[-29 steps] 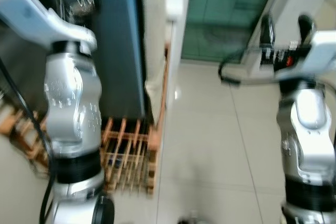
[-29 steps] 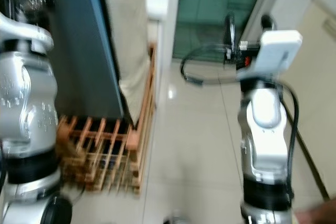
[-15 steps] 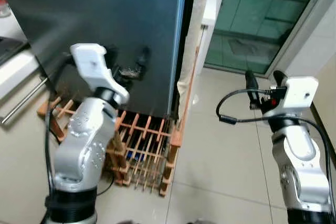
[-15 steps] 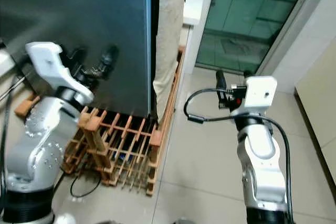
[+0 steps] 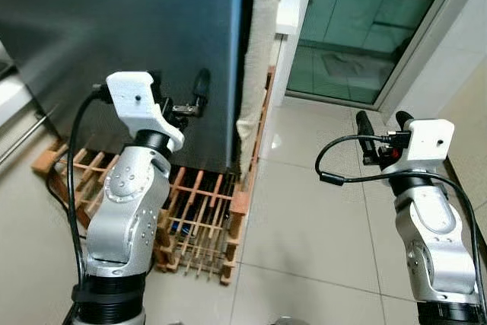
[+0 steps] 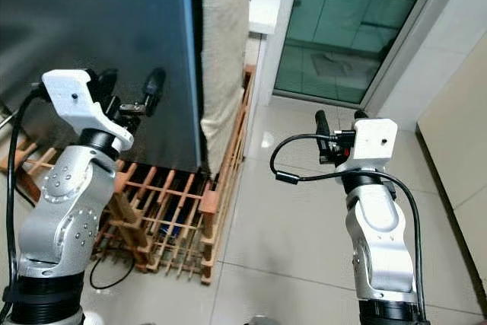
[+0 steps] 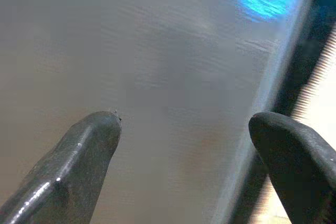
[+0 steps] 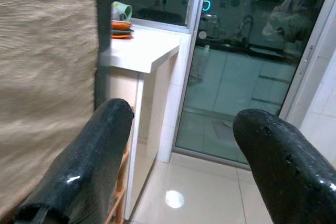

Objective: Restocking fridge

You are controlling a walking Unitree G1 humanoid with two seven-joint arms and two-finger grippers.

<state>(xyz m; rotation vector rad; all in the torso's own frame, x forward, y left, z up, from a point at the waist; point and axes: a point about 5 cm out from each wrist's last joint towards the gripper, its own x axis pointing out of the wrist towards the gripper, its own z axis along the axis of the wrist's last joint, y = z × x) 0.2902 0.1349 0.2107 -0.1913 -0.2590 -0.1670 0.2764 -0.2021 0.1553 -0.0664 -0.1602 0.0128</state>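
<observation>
A tall dark grey fridge door [image 5: 114, 20] stands at the left. My left gripper [image 6: 131, 85] is raised in front of it, open, fingertips close to the door's face near its right edge. The left wrist view has the brushed grey door [image 7: 157, 51] between the open left gripper [image 7: 184, 129] fingers, with nothing held. My right gripper [image 5: 382, 121] is open and empty, held above the tiled floor at the right, pointing toward a glass door. The right gripper [image 8: 181, 124] faces a white counter.
A low wooden rack [image 5: 202, 218] sits on the floor at the fridge's foot. Beige cloth [image 5: 259, 43] hangs beside the fridge's right edge. A white counter [image 8: 142, 51] carries cups. The green glass door [image 5: 358, 28] is beyond; pale floor tiles [image 5: 304, 226] spread at the right.
The head view has swung and steadied from a blur, so the whole scene shifted. My left gripper stays near the fridge door; the right gripper has moved down and across.
</observation>
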